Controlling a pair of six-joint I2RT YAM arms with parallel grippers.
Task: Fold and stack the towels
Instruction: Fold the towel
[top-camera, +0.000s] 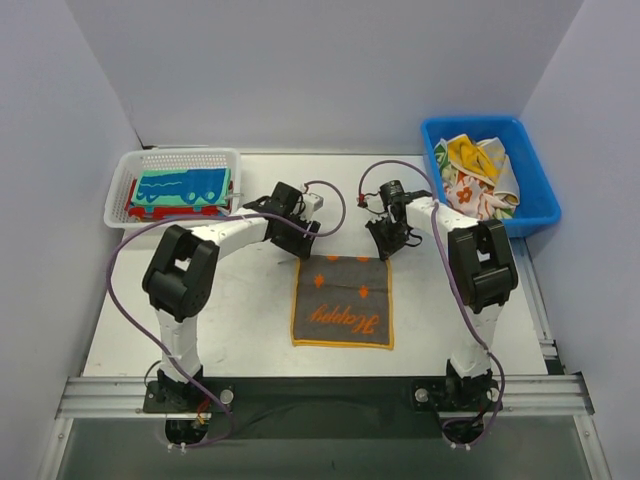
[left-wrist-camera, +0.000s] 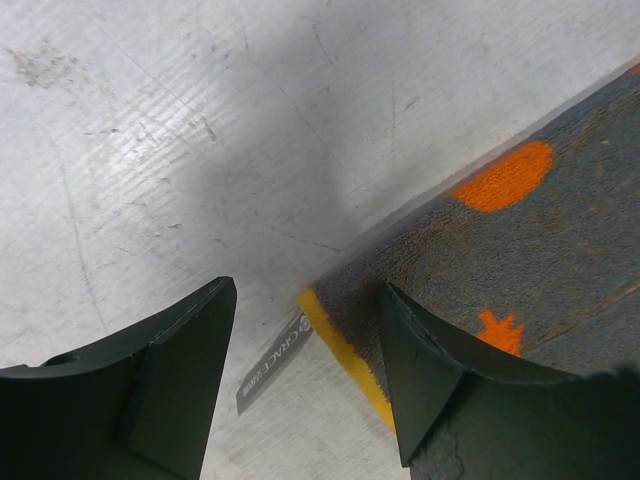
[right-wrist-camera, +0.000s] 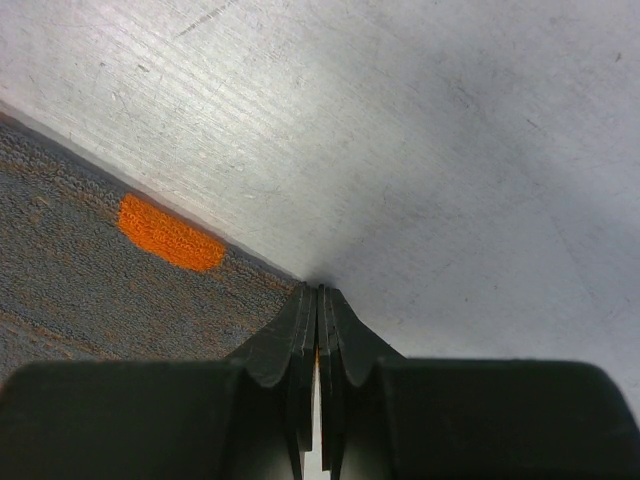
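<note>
A grey towel (top-camera: 342, 300) with an orange border and orange lettering lies flat in the middle of the table. My left gripper (top-camera: 308, 235) stands open over its far left corner. In the left wrist view the gripper (left-wrist-camera: 305, 288) straddles that corner, one finger over the grey towel (left-wrist-camera: 540, 240) and the other over bare table, with a small label (left-wrist-camera: 270, 365) between them. My right gripper (top-camera: 385, 245) is at the far right corner. Seen from the right wrist, the gripper (right-wrist-camera: 320, 290) is shut, a sliver of the orange edge of the towel (right-wrist-camera: 90, 290) between its fingers.
A white mesh basket (top-camera: 125, 180) at the back left holds folded teal and red towels (top-camera: 182, 190). At the back right a blue bin (top-camera: 540, 200) contains crumpled yellow and floral towels (top-camera: 478, 175). White walls close in the table on three sides.
</note>
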